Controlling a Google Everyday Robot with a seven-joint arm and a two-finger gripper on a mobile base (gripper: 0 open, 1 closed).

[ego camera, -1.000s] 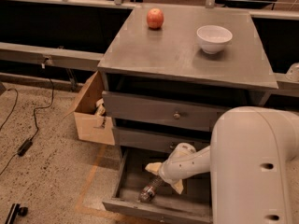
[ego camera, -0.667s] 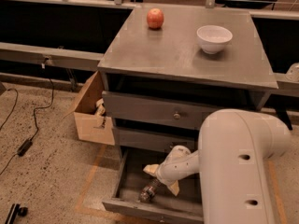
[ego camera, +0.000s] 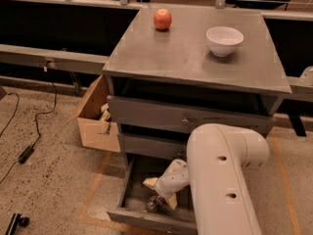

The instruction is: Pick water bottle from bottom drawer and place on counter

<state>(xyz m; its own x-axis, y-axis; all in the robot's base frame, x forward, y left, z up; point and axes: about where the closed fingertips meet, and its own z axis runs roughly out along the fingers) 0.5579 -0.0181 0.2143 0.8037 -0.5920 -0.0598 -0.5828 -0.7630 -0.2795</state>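
Hand [ego camera: 160, 193] low beneath arm [ego camera: 222, 180], fingers [ego camera: 149, 182] apart.

arm: bulky off-white, smooth-shelled robot arm [ego camera: 222, 180], a fat rounded tube | marks: two small dark round holes down its face, faint panel seams | wrist: slimmer off-white rounded segment [ego camera: 175, 176] at its 9 o'clock | gripper: off-white two-finger gripper [ego camera: 160, 194], 6 o'clock of the view, tan wedge fingers [ego camera: 150, 182] set apart

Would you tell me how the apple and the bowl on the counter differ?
The apple is red and round; the bowl is white and hollow. The bowl is wider than the apple. The apple sits further back and left than the bowl. Both rest on the counter. The gripper is in the bottom drawer.
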